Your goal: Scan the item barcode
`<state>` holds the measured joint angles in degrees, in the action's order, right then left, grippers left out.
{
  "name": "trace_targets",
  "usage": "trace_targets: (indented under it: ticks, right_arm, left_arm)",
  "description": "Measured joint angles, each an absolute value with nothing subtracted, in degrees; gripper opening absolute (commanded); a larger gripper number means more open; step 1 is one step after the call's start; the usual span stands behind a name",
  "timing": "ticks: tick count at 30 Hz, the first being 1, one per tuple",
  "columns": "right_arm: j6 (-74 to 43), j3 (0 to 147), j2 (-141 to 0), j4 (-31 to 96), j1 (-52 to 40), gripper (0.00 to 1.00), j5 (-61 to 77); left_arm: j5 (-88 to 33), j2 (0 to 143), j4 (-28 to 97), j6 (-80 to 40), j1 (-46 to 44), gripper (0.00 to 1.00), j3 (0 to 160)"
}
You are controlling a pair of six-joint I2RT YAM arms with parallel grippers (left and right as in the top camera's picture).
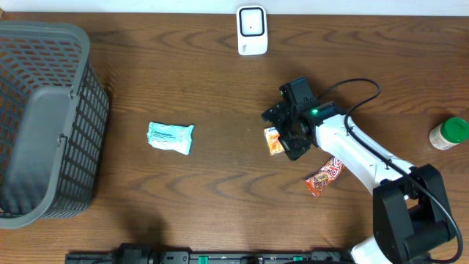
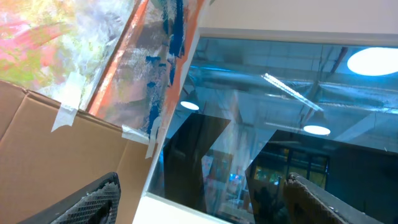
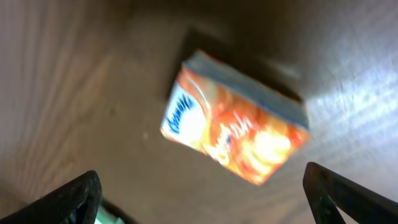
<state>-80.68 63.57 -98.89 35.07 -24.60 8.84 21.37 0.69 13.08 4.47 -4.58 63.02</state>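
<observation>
A small orange box (image 1: pixel 273 141) lies flat on the wooden table right of centre. In the right wrist view the orange box (image 3: pixel 233 127) fills the middle, blurred, with no barcode legible. My right gripper (image 1: pixel 288 135) hovers over it, open, and its dark fingertips (image 3: pixel 78 196) stand wide apart with the box between and beyond them, untouched. The white barcode scanner (image 1: pixel 251 30) stands at the table's far edge. My left gripper (image 2: pixel 202 186) is open and holds nothing. It faces a window and cardboard, and it does not appear in the overhead view.
A teal packet (image 1: pixel 171 137) lies at table centre-left. An orange-red snack wrapper (image 1: pixel 324 177) rests beside the right arm. A green-lidded bottle (image 1: pixel 448 133) stands at the right edge. A grey mesh basket (image 1: pixel 44 117) takes up the left side.
</observation>
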Motion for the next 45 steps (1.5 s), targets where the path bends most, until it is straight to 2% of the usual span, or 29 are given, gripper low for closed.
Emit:
trace_targets:
  ticks: [24, 27, 32, 34, 39, 42, 45]
  right_arm:
    - [-83.3, 63.7, -106.5, 31.1, -24.6, 0.99, 7.8]
    - [-81.2, 63.8, -106.5, 31.2, -24.6, 0.89, 8.0]
    - [-76.7, 64.0, -106.9, 31.1, -24.6, 0.80, 8.0]
    - [-75.3, 64.0, -107.0, 31.0, -24.6, 0.73, 7.9]
    - [-72.8, 64.0, -107.2, 30.3, -24.6, 0.71, 7.9]
    - [-70.3, 64.0, -107.3, 29.3, -24.6, 0.77, 7.9]
    - [-67.2, 64.0, -107.3, 29.0, -24.6, 0.78, 8.0]
  left_arm:
    - [21.4, 0.7, 13.3, 4.5, -4.6, 0.84, 63.0]
    - [21.4, 0.7, 13.3, 4.5, -4.6, 0.84, 63.0]
    - [21.4, 0.7, 13.3, 4.5, -4.6, 0.84, 63.0]
    - [21.4, 0.7, 13.3, 4.4, -4.6, 0.84, 63.0]
    - [21.4, 0.7, 13.3, 4.5, -4.6, 0.84, 63.0]
    - [21.4, 0.7, 13.3, 4.5, -4.6, 0.84, 63.0]
    - [21.4, 0.7, 13.3, 4.5, -4.6, 0.84, 63.0]
